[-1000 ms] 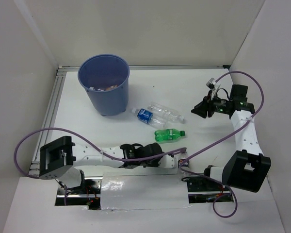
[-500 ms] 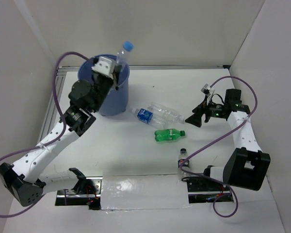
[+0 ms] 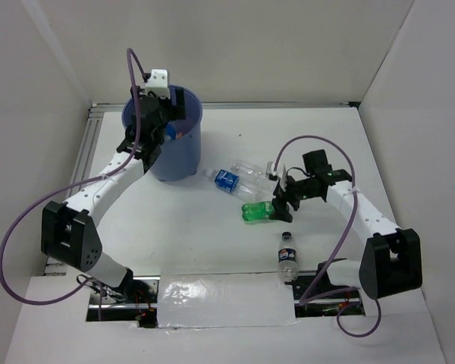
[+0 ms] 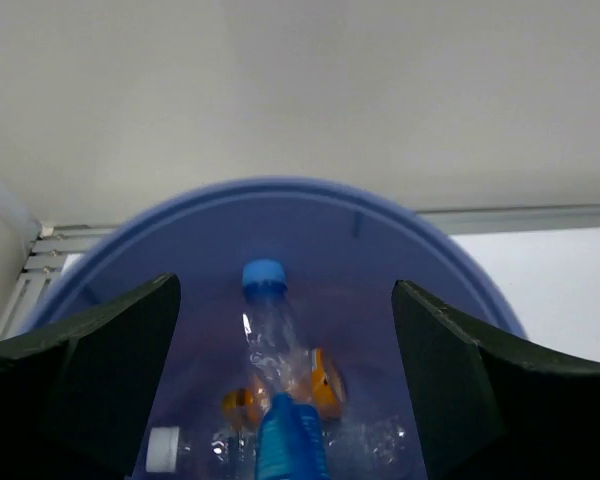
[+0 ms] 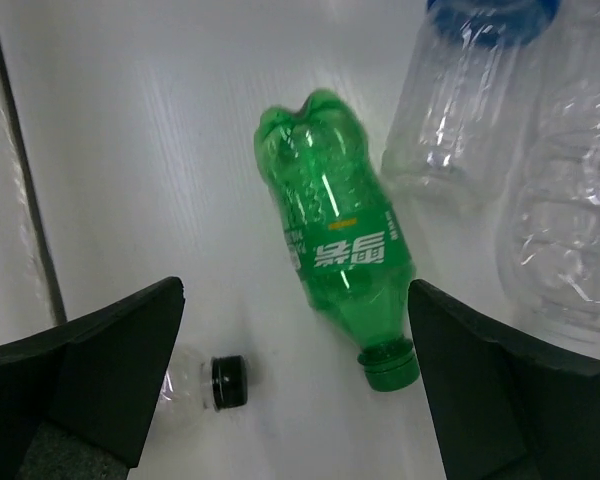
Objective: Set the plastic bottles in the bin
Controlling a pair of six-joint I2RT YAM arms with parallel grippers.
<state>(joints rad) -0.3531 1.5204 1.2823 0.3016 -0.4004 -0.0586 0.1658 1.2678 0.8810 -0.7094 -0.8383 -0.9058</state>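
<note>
Top external view: at the left, the left gripper [image 3: 159, 121] hangs over the mouth of the bin [image 3: 180, 155], its fingers spread wide and empty. The left wrist camera looks at a slant past them at a clear blue-capped bottle [image 4: 268, 335] lying inside the bin on an orange bottle [image 4: 325, 385] and other clear ones. That drop looks complete.

Toward the middle of the table [image 3: 326, 144], two clear bottles [image 3: 252, 176], one blue-labelled [image 3: 226, 180], lie touching each other. Just nearer the arms lies the green bottle [image 3: 259, 211], on its side. The right gripper [image 3: 279, 199] hovers over its cap end with its fingers wide apart, holding nothing. A small cola bottle [image 3: 287, 256] lies near the front edge.

The step in hand appears to be the pick-up of the green bottle. The right wrist view shows it lying between the spread fingers, slightly askew. The likely next move is a descent to straddle its body and a firm close, since the round plastic could roll.

Half a second earlier the left gripper held the blue-capped bottle upright above the rim; it has since released it. The right arm, then out near the right wall, has swung in over the green bottle.
</note>
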